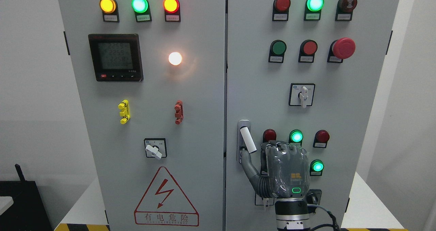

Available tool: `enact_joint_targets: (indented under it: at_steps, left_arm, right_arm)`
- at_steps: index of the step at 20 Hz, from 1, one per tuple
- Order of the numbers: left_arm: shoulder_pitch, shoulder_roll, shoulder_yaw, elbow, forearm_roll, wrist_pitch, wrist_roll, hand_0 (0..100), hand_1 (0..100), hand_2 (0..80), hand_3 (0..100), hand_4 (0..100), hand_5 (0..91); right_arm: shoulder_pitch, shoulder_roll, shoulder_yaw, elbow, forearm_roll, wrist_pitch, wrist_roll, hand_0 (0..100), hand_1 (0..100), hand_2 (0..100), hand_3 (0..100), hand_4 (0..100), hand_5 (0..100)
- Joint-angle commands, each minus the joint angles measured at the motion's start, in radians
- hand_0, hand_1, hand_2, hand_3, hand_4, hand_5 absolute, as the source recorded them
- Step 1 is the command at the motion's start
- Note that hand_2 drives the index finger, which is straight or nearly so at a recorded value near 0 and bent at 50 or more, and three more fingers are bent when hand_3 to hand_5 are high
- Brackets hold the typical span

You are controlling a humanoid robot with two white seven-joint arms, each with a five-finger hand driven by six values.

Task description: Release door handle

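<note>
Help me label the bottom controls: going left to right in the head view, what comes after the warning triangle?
Left door's rotary switch → door handle → right hand → lower green lamp

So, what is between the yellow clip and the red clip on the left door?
In the head view, nothing: only bare grey door panel lies between the yellow clip and the red clip.

Right hand (pixel 286 171): grey glossy shell, green indicator, black cable.
</note>
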Motion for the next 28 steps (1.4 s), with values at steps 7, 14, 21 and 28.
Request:
enact_joint_targets:
  at_steps: [7,14,21,28]
  left_arm:
    - [0.0,0.0,-0.012,-0.015,0.0,0.0,0.001,12,39,0.0,0,0,0.0]
    - [0.0,0.0,-0.012,-0.015,0.0,0.0,0.001,12,39,0.0,0,0,0.0]
    - [0.0,0.0,-0.012,-0.015,0.0,0.0,0.001,12,39,0.0,0,0,0.0]
    - [0.0,0.0,-0.012,-0.015,0.0,0.0,0.001,12,39,0.0,0,0,0.0]
  right_arm:
    - [0.0,0.0,-0.005,-0.001,0.002,-0.001,0.001,50,44,100,100,100,99]
    - [-0.003,-0.002,-0.011,-0.001,0.004,-0.001,0.001,49,44,100,100,100,99]
    - [-0.004,-0.002,-0.013,-0.009,0.005,-0.001,0.001,49,44,100,100,100,99]
    - [-0.008,-0.005,-0.025,-0.009,0.007,-0.003,0.001,49,44,100,100,100,99]
